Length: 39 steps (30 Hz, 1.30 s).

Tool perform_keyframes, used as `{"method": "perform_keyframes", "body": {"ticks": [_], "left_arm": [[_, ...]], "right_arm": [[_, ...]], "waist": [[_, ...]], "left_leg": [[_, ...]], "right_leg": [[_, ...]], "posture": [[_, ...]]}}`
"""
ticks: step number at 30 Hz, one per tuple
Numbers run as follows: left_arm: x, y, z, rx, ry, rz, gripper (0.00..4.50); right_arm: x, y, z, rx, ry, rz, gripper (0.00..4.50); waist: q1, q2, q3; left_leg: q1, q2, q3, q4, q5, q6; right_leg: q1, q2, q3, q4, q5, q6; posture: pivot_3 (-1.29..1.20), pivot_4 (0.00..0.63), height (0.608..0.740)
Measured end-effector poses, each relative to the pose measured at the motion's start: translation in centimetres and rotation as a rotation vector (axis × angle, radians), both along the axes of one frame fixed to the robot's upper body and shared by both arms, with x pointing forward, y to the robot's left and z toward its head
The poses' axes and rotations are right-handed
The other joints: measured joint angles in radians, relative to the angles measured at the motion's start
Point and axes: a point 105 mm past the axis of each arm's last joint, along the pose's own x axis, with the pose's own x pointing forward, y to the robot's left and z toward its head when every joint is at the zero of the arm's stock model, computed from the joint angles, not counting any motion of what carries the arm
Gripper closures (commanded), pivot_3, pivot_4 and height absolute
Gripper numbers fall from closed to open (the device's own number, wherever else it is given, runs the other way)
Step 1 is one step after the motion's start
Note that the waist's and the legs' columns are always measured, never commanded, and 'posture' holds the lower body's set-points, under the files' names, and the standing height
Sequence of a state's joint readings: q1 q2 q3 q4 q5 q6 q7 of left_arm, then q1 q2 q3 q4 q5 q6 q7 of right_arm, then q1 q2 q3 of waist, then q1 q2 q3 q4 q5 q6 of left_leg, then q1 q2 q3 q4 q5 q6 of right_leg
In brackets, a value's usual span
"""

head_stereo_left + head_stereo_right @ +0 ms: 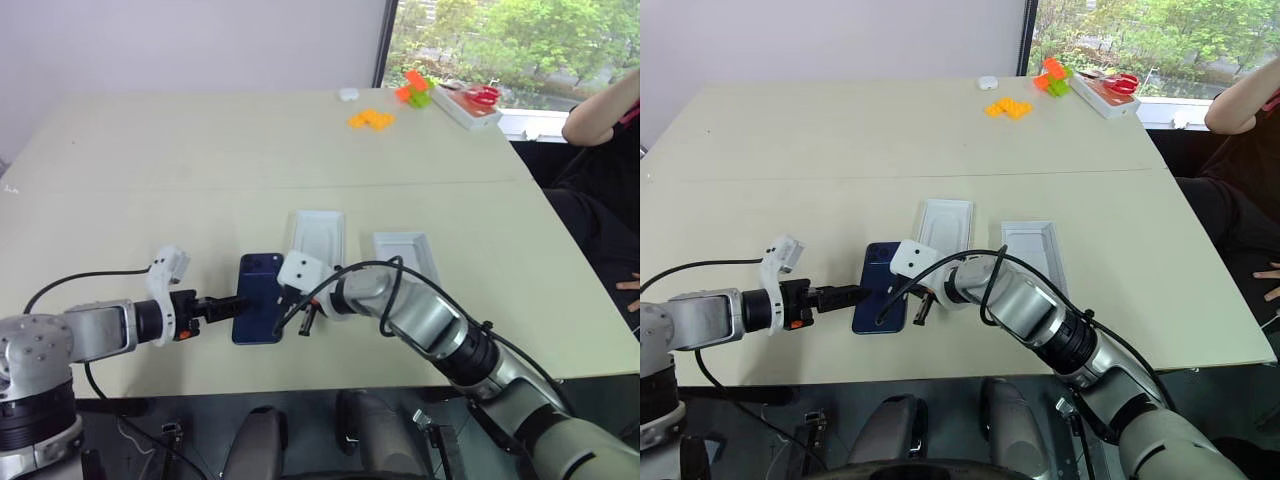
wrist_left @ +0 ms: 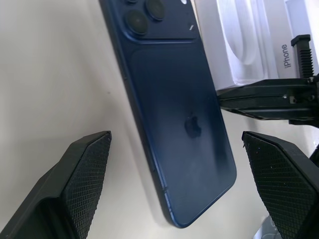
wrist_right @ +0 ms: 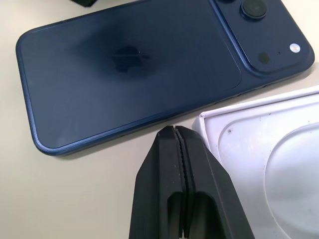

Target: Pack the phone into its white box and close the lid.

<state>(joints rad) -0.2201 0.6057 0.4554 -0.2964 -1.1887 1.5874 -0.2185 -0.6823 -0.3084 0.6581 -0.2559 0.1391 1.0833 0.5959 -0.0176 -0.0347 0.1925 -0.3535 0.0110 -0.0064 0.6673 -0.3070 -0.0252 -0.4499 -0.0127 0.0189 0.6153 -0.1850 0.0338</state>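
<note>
The dark navy phone (image 1: 258,290) lies back up on the table, its camera square at the far end. My left gripper (image 1: 222,305) is open at the phone's near left edge, and its fingers (image 2: 84,174) are about halfway along that edge. My right gripper (image 3: 174,132) is shut and empty. Its tip rests on the table between the phone's right edge and the corner of the lid (image 1: 320,232). This white shell lies mouth up, with lettering on its side wall and a rounded hollow inside. The shallow white box (image 1: 408,255) lies right of it.
Orange bricks (image 1: 371,119), a small white item (image 1: 348,94) and a white tray with red scissors (image 1: 470,100) sit at the table's far right. A person (image 1: 605,110) sits beyond the right edge. The table's front edge is close behind both wrists.
</note>
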Motion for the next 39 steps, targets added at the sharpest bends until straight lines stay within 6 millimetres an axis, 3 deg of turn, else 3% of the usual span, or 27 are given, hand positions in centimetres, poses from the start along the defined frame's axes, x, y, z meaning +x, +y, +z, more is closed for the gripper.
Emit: {"method": "perform_keyframes", "body": {"ticks": [23,31,36,39], "left_arm": [[0.7,-1.7,-0.9,-0.103,0.015,0.093,0.05],[0.9,-1.4,-0.6,-0.170,0.025,0.133,0.05],[0.6,-3.9,0.1,-0.274,0.035,0.036,0.05],[0.3,-3.9,0.0,-0.274,0.050,0.047,0.05]], "right_arm": [[1.2,0.4,-0.7,0.022,0.016,-0.033,4.50],[1.5,0.3,-0.6,0.025,0.015,-0.042,4.50],[1.1,1.4,-0.4,0.047,0.021,-0.018,4.50],[1.0,1.6,-0.3,0.055,0.022,-0.003,4.50]], "waist": [[0.001,0.002,-0.012],[0.000,0.002,-0.011],[-0.009,0.001,-0.011],[-0.024,0.001,-0.011]], "left_leg": [[0.014,0.000,-0.003,-0.003,0.000,0.000],[0.012,0.000,-0.004,-0.003,0.000,0.000],[0.008,0.001,-0.004,-0.004,0.000,0.000],[0.002,0.001,-0.006,-0.004,0.000,0.000]], "right_leg": [[0.014,0.000,-0.001,-0.004,-0.004,0.004],[0.013,0.000,-0.001,-0.004,-0.004,0.005],[0.007,0.000,0.000,-0.004,-0.004,0.005],[0.002,0.001,0.000,-0.004,-0.004,0.005]], "posture": [[0.00,0.150,0.739],[0.00,0.150,0.739],[0.00,0.150,0.739],[0.00,0.150,0.739]]}}
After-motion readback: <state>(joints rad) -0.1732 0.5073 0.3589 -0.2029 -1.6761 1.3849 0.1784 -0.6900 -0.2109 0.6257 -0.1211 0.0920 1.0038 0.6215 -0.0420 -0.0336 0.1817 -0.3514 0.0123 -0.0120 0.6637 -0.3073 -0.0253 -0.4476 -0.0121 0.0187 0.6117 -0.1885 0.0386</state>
